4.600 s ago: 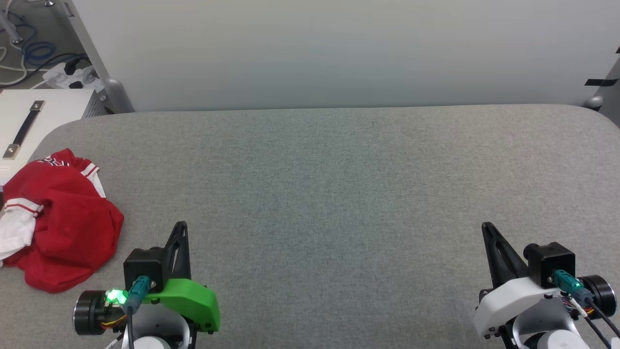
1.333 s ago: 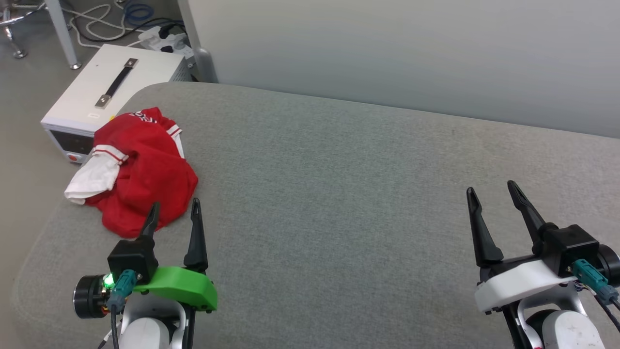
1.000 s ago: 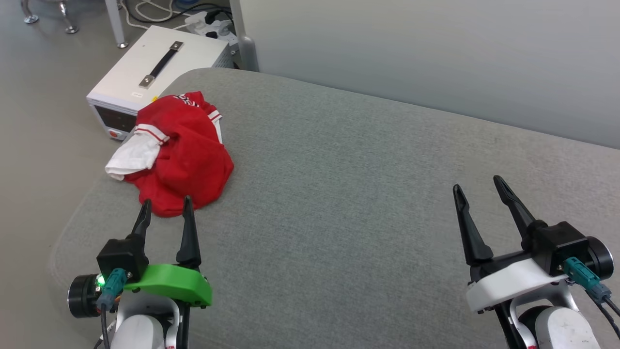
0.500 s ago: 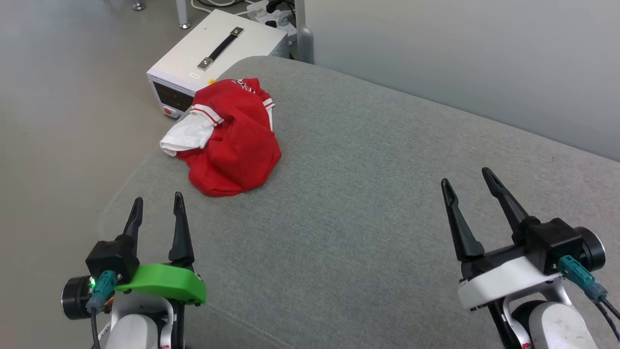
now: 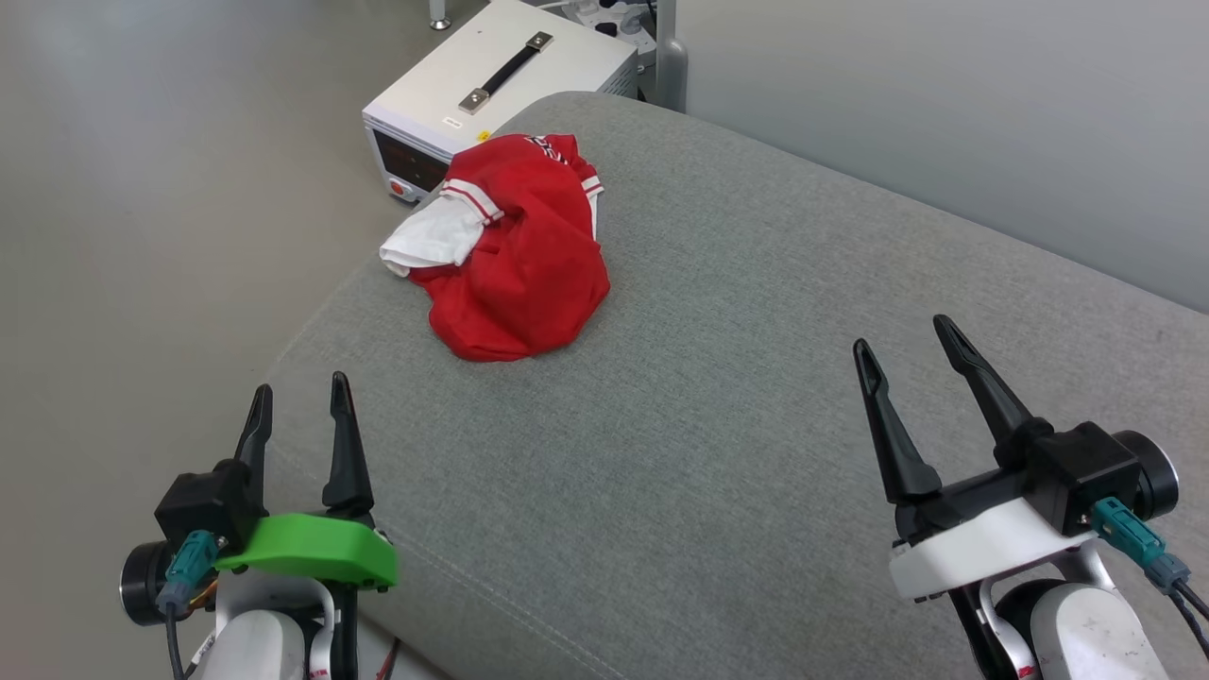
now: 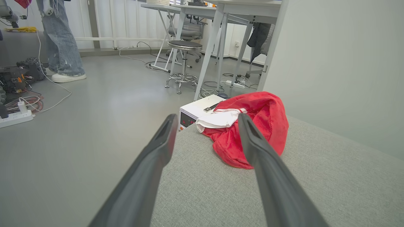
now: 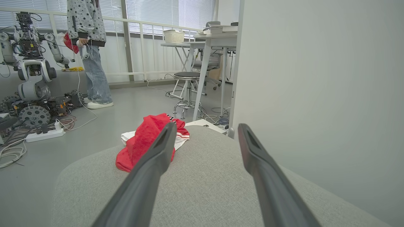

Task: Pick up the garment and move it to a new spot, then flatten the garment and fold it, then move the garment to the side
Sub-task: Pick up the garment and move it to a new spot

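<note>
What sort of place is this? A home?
Probably a robotics lab: another robot stands at the back, a power strip and loose cables lie on the floor, and a white instrument box sits beside the padded table.

garment [image 5: 524, 274] crumpled, lettering [image 5: 552, 144] mostly hidden in folds; person [image 7: 86, 22] cut off at top edge

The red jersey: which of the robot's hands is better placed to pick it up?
Probably the left hand: it is open, nearer the crumpled jersey, and points roughly toward it. The right hand, also open, sits farther off to the side.
</note>
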Controlling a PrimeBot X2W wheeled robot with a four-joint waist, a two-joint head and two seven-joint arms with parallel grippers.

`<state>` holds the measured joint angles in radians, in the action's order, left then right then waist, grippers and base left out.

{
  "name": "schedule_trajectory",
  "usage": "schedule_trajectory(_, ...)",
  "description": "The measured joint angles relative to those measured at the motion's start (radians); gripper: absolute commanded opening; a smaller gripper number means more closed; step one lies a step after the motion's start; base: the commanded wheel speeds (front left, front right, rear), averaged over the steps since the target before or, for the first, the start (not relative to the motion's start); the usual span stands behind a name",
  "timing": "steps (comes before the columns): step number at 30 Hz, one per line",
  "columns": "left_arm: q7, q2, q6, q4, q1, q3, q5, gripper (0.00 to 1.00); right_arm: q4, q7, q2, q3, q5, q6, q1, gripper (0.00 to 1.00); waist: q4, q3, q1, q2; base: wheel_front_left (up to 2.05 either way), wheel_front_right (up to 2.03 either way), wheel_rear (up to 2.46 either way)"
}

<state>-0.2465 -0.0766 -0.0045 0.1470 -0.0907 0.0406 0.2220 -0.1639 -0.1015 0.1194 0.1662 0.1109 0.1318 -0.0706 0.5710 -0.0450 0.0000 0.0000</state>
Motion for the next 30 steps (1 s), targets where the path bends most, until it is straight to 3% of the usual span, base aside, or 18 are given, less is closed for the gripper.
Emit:
schedule_trajectory(6,-0.009,0.0,0.0,0.005,-0.015,0.004,0.007,1.0,-0.004,-0.008,0.005,0.004,0.008,0.0,-0.009,1.0,0.027,-0.002,0.0,0.0,0.0,0.0,0.0)
schedule_trajectory(17,-0.009,0.0,0.0,0.008,-0.083,0.012,0.015,1.0,-0.045,0.014,0.022,-0.004,0.007,0.0,-0.037,1.0,0.011,-0.047,0.0,0.0,0.0,0.0,0.0)
schedule_trajectory(25,-0.005,-0.012,-0.027,0.041,-0.293,0.02,0.059,1.0,-0.104,0.065,0.073,-0.01,0.005,0.0,-0.092,1.0,-0.02,-0.13,0.0,0.0,0.0,0.0,0.0)
schedule_trajectory(30,0.065,-0.051,-0.044,0.113,-0.436,0.041,0.103,1.0,-0.142,0.091,0.1,-0.011,0.002,0.0,-0.132,1.0,-0.048,-0.197,0.0001,0.0,0.0,0.0,0.0)
